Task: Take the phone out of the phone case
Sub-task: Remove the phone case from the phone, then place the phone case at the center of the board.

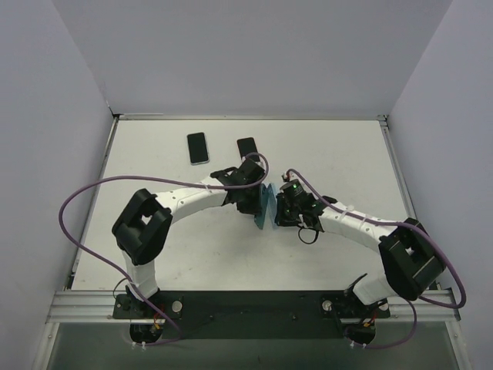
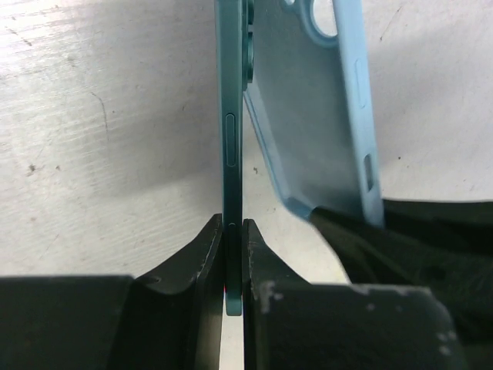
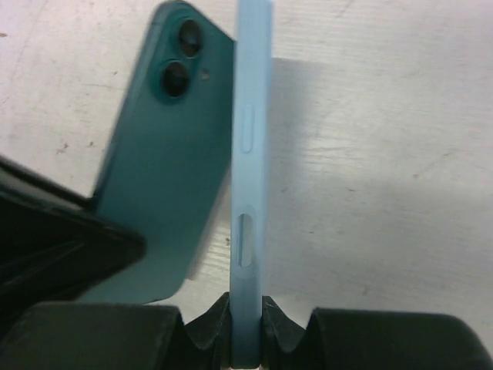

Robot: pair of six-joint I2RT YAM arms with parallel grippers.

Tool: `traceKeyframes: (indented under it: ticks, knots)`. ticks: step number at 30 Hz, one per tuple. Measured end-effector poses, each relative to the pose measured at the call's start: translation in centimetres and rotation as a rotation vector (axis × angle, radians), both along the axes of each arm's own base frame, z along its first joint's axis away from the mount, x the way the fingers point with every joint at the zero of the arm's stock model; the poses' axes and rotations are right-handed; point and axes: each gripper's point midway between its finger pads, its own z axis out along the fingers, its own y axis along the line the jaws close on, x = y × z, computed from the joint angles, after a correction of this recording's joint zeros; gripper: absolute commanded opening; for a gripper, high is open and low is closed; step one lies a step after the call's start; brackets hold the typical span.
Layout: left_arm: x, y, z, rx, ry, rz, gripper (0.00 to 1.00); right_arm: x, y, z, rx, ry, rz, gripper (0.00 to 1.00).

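**Phone in One Grip, Case in the Other**

Right up close, the left gripper [image 2: 233, 231] had its two black jaws pressed together on the bottom end of the phone [image 2: 231, 131]. No gap showed between the jaws and the phone. The phone was dark green and stood on its thin edge, pointing away from the jaws.

The right gripper [image 3: 248, 308] was doing the same thing to the case [image 3: 250, 193]. Its jaws were squeezed tight on the bottom end of the light blue case, which also stood on edge.

The two things made a V shape in the air, apart at the jaws and close at the far end. From the right wrist, the phone's top corner looked like it touched the case, but I could not be sure. All this hung above the middle of the white table [image 1: 154, 254], between the two arms.

I think the phone is hard, smooth and slippery, and heavy for something so thin. It could crack if it fell. Pinching its flat front and back near one end looked like a good hold. The case seemed light and bendy, so it should peel away with a soft pull.

Farther back, two other phones [image 1: 198, 147] lay flat on the table, one of them right behind the left gripper.
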Motion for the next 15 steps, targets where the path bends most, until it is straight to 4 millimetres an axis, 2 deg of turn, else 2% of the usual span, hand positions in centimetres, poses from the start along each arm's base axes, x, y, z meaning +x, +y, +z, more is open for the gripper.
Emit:
traceKeyframes:
  ticks: [4, 8, 12, 15]
  knots:
    - [0.0, 0.3, 1.6, 0.039, 0.001, -0.034, 0.0, 0.3, -2.0, 0.3, -0.022, 0.015, -0.051, 0.0]
    - [0.2, 0.3, 3.6, 0.045, -0.016, -0.063, 0.0, 1.4, -4.0, 1.5, -0.016, 0.013, -0.114, 0.0]
    - [-0.3, 1.2, 5.4, 0.008, -0.008, -0.076, 0.0, 5.0, -7.1, 3.7, 0.057, -0.009, -0.247, 0.0]
    - [0.0, 3.4, 7.0, -0.065, -0.001, -0.052, 0.0, 8.2, -10.6, 5.7, 0.117, -0.05, -0.38, 0.0]
